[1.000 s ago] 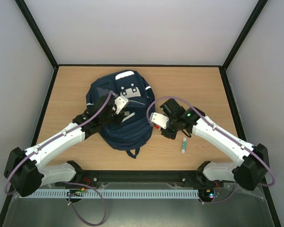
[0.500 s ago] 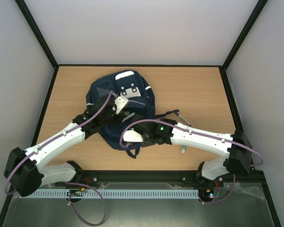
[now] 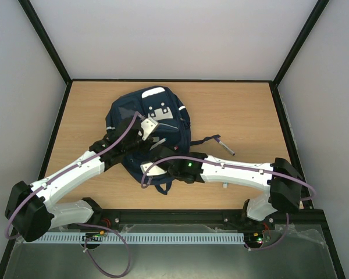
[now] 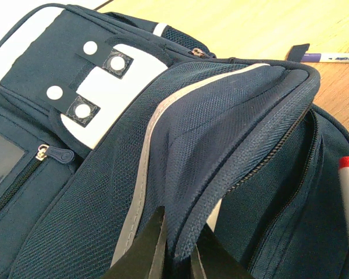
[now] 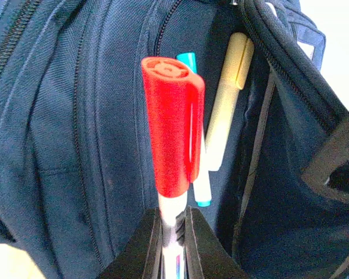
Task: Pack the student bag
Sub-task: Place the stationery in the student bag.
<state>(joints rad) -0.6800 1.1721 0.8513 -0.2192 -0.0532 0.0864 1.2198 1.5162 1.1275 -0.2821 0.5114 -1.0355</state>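
The student bag [image 3: 128,116] is laid flat beneath both tools, with its pocket flap [image 4: 232,122] lifted. The left gripper [image 4: 177,247] is pinched shut on the edge of that flap. If the fabric is let slip, the opening just ahead of the right gripper [image 5: 174,229] would be lost. That tool is clamped on a red-capped marker [image 5: 171,133], which is pointed cap-first into the gap. Just beyond the cap, a cream pen [image 5: 230,99] and a teal-tipped pen [image 5: 201,185] are already lodged, and they could be struck and jammed. To the cap's left only closed fabric is offered, so with a drift that way the marker would likely be snagged or dropped outside.
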